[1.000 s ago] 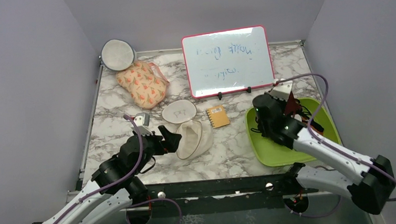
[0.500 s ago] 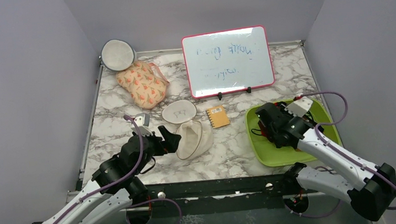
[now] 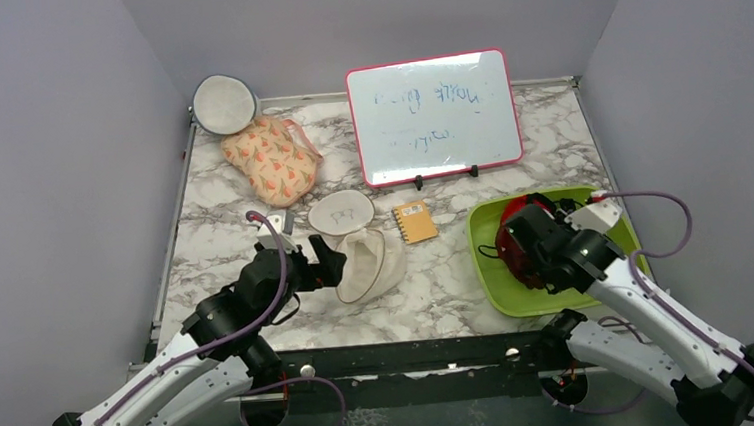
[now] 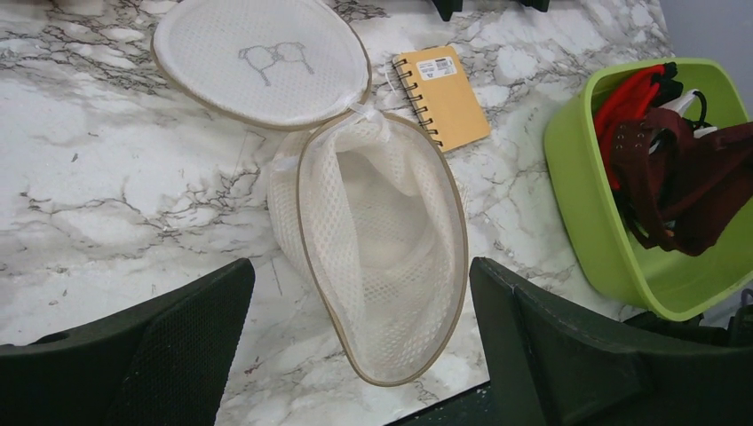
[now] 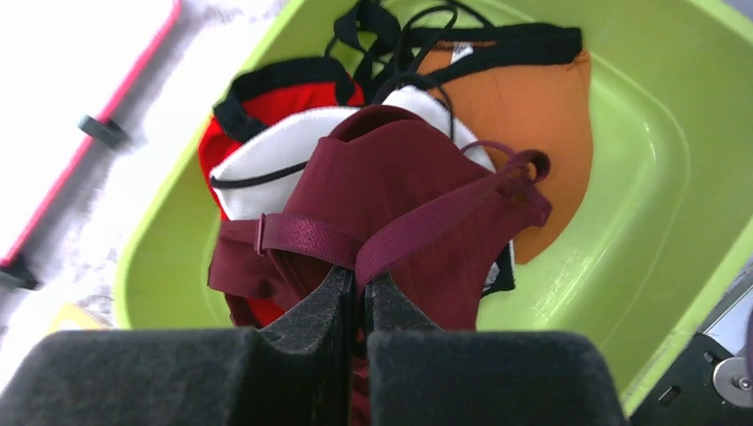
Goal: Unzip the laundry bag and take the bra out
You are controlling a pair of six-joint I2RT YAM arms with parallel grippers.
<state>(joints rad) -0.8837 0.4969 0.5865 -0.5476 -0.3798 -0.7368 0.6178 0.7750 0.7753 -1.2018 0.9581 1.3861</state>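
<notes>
Left of a green tray [image 5: 639, 160], the laundry bag [image 4: 382, 257] lies unzipped and gaping on the counter [image 4: 107, 177], with the spread left pincer [image 4: 362, 333] farther left. Inside the tray, the right pincer [image 5: 358, 297] pinches the strap of a maroon bra [image 5: 400, 177]. On opening, the strap may stay snagged on the pincer, dragging the bra out.

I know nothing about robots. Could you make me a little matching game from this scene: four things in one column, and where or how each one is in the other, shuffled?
Things:
1. laundry bag
2. maroon bra
3. orange notepad
4. whiteboard

States:
a. propped upright at the back of the marble table
b. strap pinched in the shut right pincer, over the green tray
c. lying unzipped, its round flap folded open
d. lying flat and closed beside the open bag

Pairs: 1-c, 2-b, 3-d, 4-a
</notes>
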